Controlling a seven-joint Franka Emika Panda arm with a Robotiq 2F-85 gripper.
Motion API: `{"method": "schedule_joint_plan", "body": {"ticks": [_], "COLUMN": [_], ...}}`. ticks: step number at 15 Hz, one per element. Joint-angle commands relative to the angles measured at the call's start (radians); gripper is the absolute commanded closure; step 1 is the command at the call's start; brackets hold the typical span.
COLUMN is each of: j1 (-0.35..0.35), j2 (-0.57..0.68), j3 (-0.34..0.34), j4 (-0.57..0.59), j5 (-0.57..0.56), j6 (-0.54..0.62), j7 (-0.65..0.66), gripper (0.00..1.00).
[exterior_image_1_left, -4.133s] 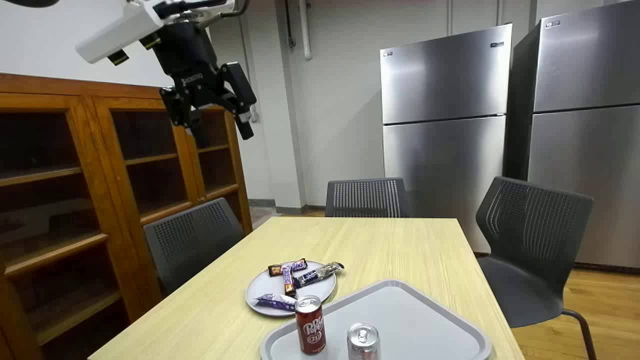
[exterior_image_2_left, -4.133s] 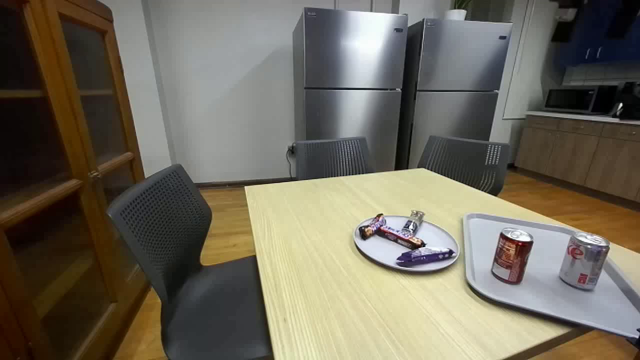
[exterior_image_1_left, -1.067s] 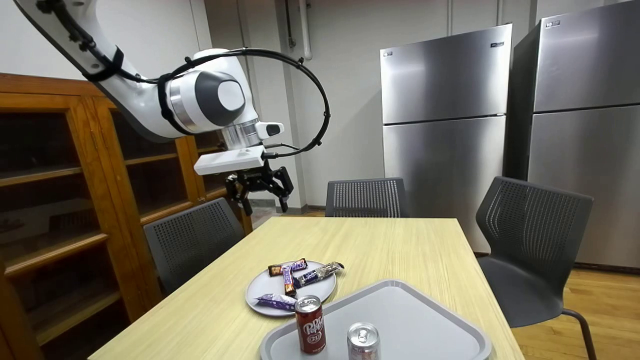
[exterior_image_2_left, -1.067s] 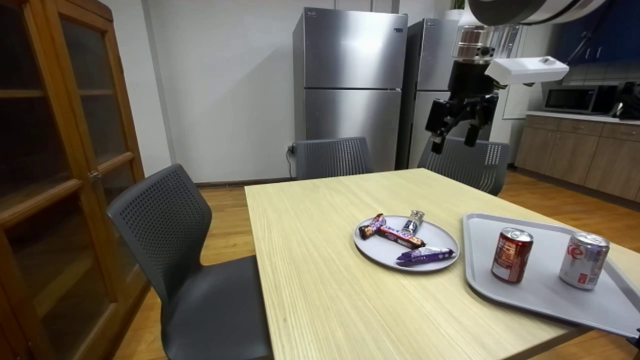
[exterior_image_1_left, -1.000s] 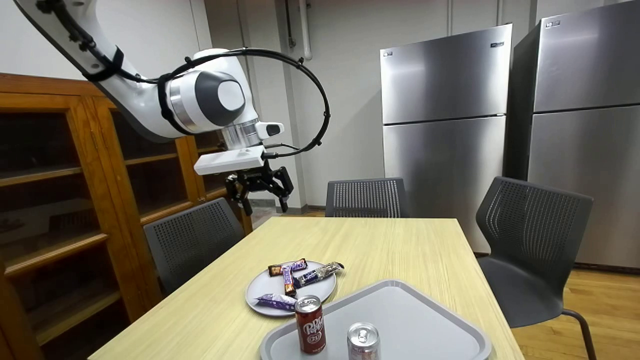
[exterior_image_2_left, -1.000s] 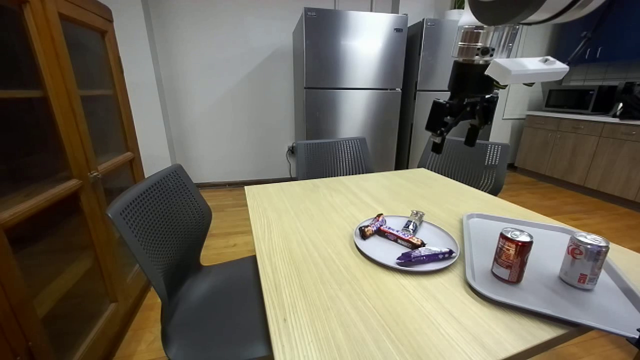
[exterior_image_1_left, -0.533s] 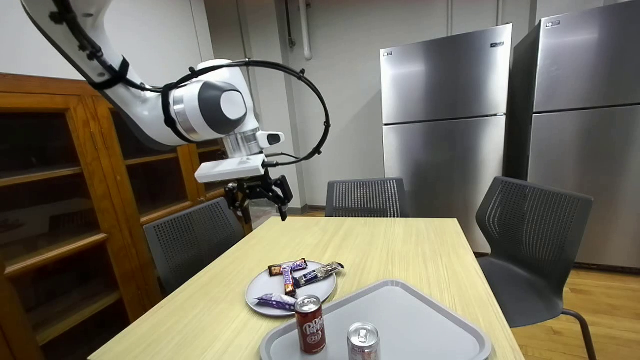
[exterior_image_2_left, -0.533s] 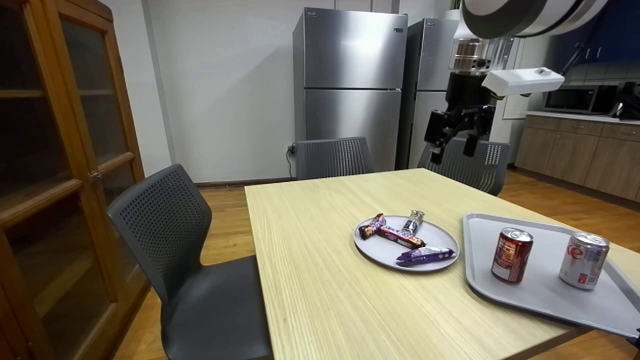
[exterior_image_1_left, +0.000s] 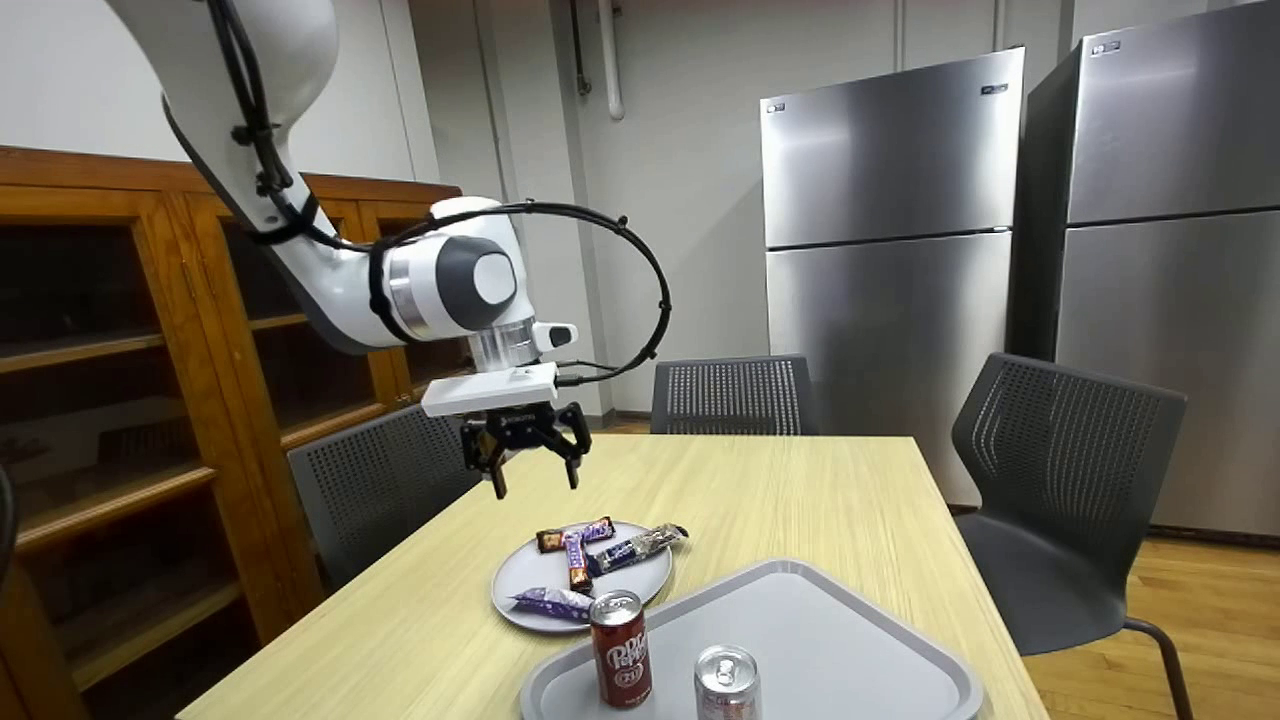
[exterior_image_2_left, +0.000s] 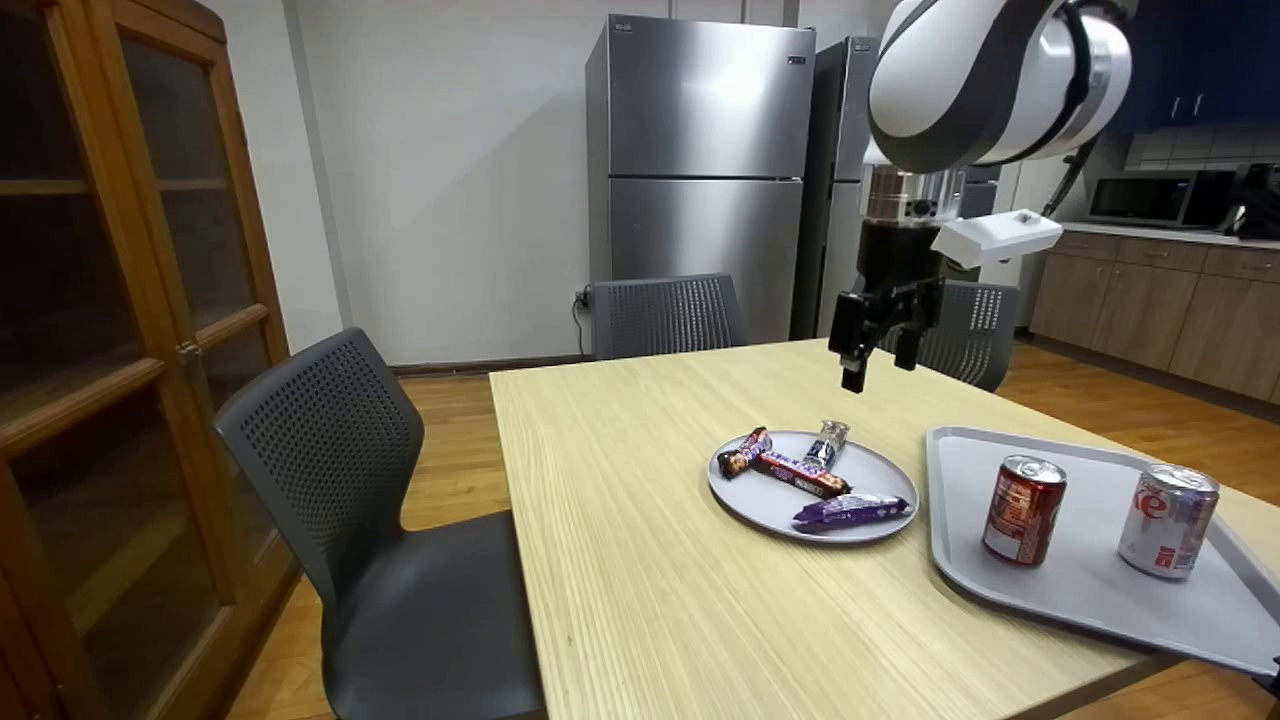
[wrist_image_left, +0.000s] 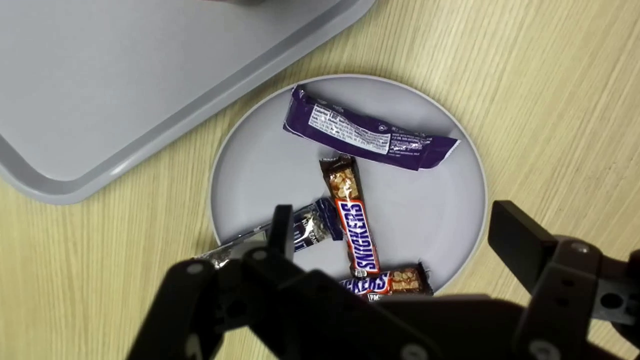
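A: Where are the wrapped bars (exterior_image_2_left: 805, 475)?
B: On the gray plate (wrist_image_left: 420, 215). Going by the wrist view, the purple bar (wrist_image_left: 370, 132) lies between 12 and 1 o'clock. One Snickers bar (wrist_image_left: 356, 230) runs from the middle toward 6, its end meeting a second Snickers bar (wrist_image_left: 407, 281) between 5 and 6, partly hidden. The dark blue bar (wrist_image_left: 312, 225) pokes past the rim at 8.
A: And the gripper (exterior_image_1_left: 537, 485)?
B: Spread wide, holding nothing. It hangs higher than the plate, apart from the bars, at 11 o'clock from the plate in an exterior view.
A: Which step is that?
B: I'd judge it the approach, no grip made yet.
A: What does the next move call for?
B: A grasp would likely need it lower and squared across one bar's narrow side, without nudging the neighbours.
A: What's around?
B: The tray (exterior_image_2_left: 1095, 500) sits at 3 o'clock from the plate in an exterior view, with a red can (exterior_image_2_left: 1025, 511) and a silver can (exterior_image_2_left: 1168, 522) upright on it. The desk (exterior_image_2_left: 640, 540) carries it all; a dark chair (exterior_image_2_left: 330, 470) stands at 9, a steel refrigerator (exterior_image_2_left: 705, 110) between 11 and 12.
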Motion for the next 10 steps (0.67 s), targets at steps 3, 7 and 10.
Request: {"method": "schedule_joint_plan", "body": {"ticks": [3,7,10], "j1": [-0.020,-0.030,-0.030], "j2": [0.173,0.277,0.354], "j3": [0.023,0.037,0.044], "j4": [0.140,0.238,0.315], "j5": [0.012,0.009,-0.005], "j6": [0.013,-0.004,-0.011], "j7": [-0.135,-0.178,-0.178], "gripper": [0.00,0.00,0.00]}}
